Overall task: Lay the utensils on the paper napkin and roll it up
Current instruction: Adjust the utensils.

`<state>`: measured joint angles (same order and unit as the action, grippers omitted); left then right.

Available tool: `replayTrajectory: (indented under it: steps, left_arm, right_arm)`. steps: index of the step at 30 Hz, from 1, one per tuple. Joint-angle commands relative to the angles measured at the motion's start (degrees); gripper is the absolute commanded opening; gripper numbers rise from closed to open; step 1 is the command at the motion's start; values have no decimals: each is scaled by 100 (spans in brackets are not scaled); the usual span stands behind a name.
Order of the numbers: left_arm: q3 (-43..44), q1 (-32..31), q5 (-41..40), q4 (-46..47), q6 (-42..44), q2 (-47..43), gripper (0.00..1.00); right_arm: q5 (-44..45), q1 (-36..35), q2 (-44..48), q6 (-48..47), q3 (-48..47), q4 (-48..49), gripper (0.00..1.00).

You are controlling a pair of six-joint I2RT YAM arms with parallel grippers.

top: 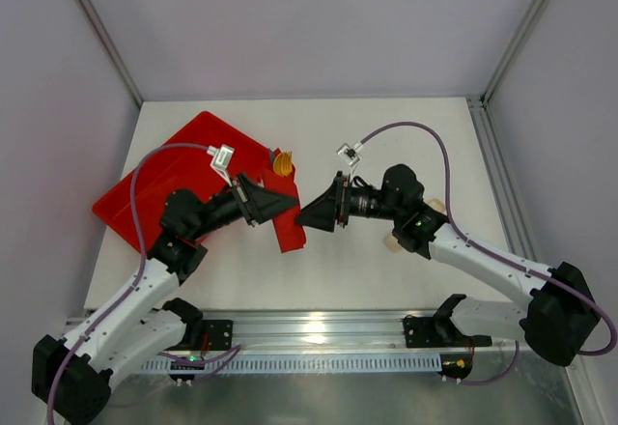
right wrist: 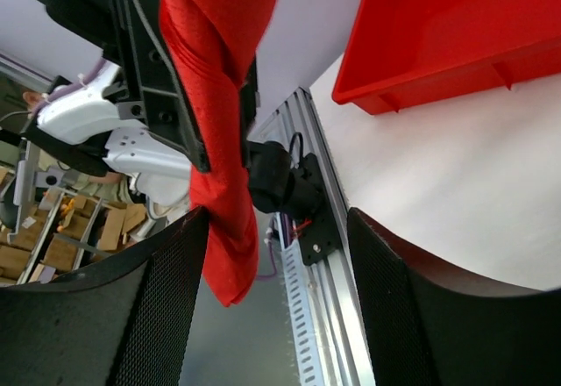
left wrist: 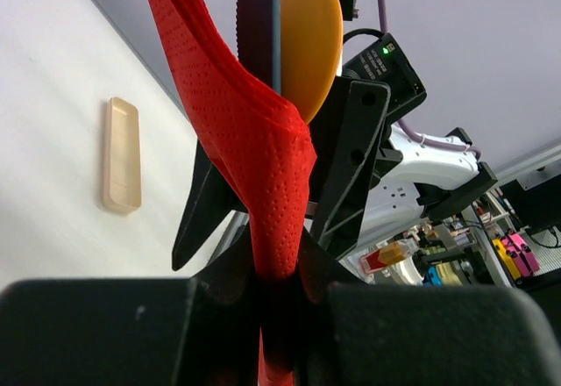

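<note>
Red paper napkin (left wrist: 254, 158) hangs crumpled over the table's (top: 386, 145) middle, pinched in our left gripper (left wrist: 280, 285). Our right gripper (right wrist: 276, 307) faces it, jaws apart, holding nothing. One small tan tray lies on the bare table and the utensils are in the napkin, so we judge loading and rolling already done.

Bright, even light, glare on the rail (top: 315, 322), blurred wrist-view foregrounds.

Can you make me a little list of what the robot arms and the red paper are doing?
left pincer: shut on the bunched paper napkin
right pincer: open, facing the napkin, holding nothing
orange piece: next to the napkin's top
small tan tray: lying flat on the table
red tray: on the table's left side
</note>
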<state>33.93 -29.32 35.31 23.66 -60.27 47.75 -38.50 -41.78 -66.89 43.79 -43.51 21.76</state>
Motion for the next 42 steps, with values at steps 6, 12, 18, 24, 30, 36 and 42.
replayTrajectory:
  steps: [6, 12, 18, 24, 30, 36, 42]
  left_arm:
    - [-36, -100, -217, 578, -99, 68, 0]
    - [-62, -135, -323, 605, -108, 7, 0]
    - [-71, -249, -358, 666, -99, 42, 0]
    - [-62, -276, -367, 719, -108, 59, 0]
    - [-71, -293, -367, 815, -143, 51, 0]
    - [-124, -311, -323, 930, -169, 59, 0]
    - [-168, -329, -262, 886, -152, -2, 11]
  right_arm:
    - [-350, 3, 71, 393, -96, 1119, 65]
    - [-536, -41, -43, 709, -53, 1462, 61]
    - [-536, -190, -289, 736, -193, 1498, 57]
    - [-448, -410, -386, 640, -334, 1392, 50]
    - [-307, -445, -377, 648, -316, 1445, 35]
    - [-316, -463, -421, 798, -255, 1761, 12]
    - [-316, -454, -448, 1009, -150, 2271, 4]
